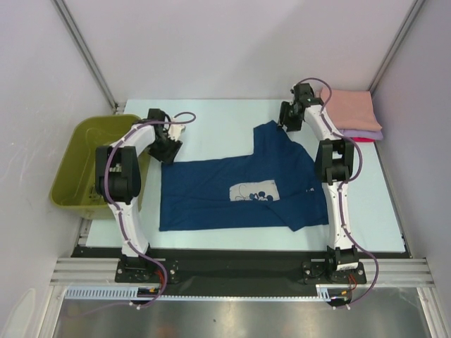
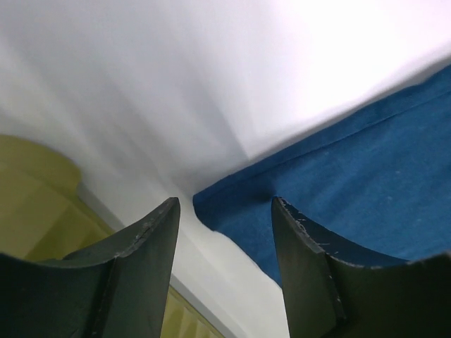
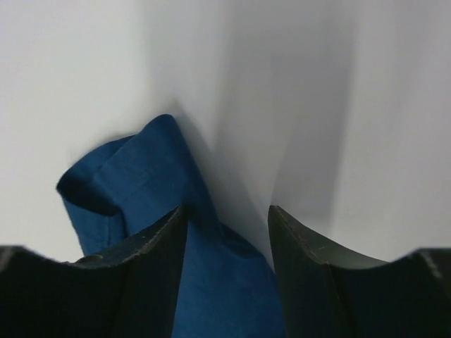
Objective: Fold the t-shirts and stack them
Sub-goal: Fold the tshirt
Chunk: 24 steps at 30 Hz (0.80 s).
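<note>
Stack: three t-shirts folded, done.
Navy t-shirt: spread on tabletop, not yet folded.
Left fingers: parted astride hem corner, gripping nothing.
Right fingers: parted around sleeve, gripping nothing.

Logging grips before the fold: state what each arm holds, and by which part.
Nothing is held. The left fingers stand apart around a hem corner of the navy t-shirt, the right fingers apart around its sleeve; neither pinches the cloth.
</note>
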Tool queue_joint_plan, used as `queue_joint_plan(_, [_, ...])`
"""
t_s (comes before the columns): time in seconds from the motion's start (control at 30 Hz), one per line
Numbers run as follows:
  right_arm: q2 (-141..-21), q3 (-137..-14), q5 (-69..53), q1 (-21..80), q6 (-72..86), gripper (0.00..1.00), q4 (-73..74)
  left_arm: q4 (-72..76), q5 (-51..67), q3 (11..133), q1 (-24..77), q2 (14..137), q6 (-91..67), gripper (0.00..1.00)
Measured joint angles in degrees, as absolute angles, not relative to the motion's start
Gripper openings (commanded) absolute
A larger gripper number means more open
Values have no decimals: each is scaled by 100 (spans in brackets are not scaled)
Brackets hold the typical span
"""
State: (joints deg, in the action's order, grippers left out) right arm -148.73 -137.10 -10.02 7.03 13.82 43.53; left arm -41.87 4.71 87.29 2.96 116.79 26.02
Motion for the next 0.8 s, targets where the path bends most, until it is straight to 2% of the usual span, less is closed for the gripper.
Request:
queue_joint_plan(0.07, [-14873,-13701,-1061,709,1380,47,4316,-4237,493,8764,272,11791,2646,57])
queue_joint_plan(0.1, [-14873,-13705,-1100,725,1376,32,4285,-4257,521,8770,255,11845,2676,57])
queue_joint_plan(0.17, [-14875,-13705,-1146,727,1337,16,4283,-4292,631,8799,213,11909,2762,56])
queue_joint_plan(0.2, [-14875,-13705,-1157,731,1341,2,4289,-4292,679,8799,200,11909,2810,52])
queue_joint_plan(0.27, [-14875,-13705,-1194,746,1363,0,4283,-4320,808,8805,183,11931,2884,47])
queue_joint_plan(0.37, [-14870,-13664,-1262,753,1374,0,4270,-4353,895,8847,183,11961,3009,33])
queue_joint_plan(0.4, [-14849,-13605,-1280,753,1372,0,4252,-4351,923,8855,183,11968,3048,20])
queue_joint_plan(0.43, [-14824,-13544,-1286,751,1369,0,4250,-4353,954,8862,183,11970,3089,14])
queue_joint_plan(0.47, [-14765,-13432,-1299,751,1365,0,4246,-4353,1004,8864,183,11972,3148,0])
queue_joint_plan(0.63, [-14018,-12451,-1273,755,1288,0,4211,-4338,1365,8790,167,11898,3413,0])
queue_joint_plan(0.8, [-12366,-10877,-1074,770,1190,0,4178,-4125,1686,7970,200,11098,3826,0])
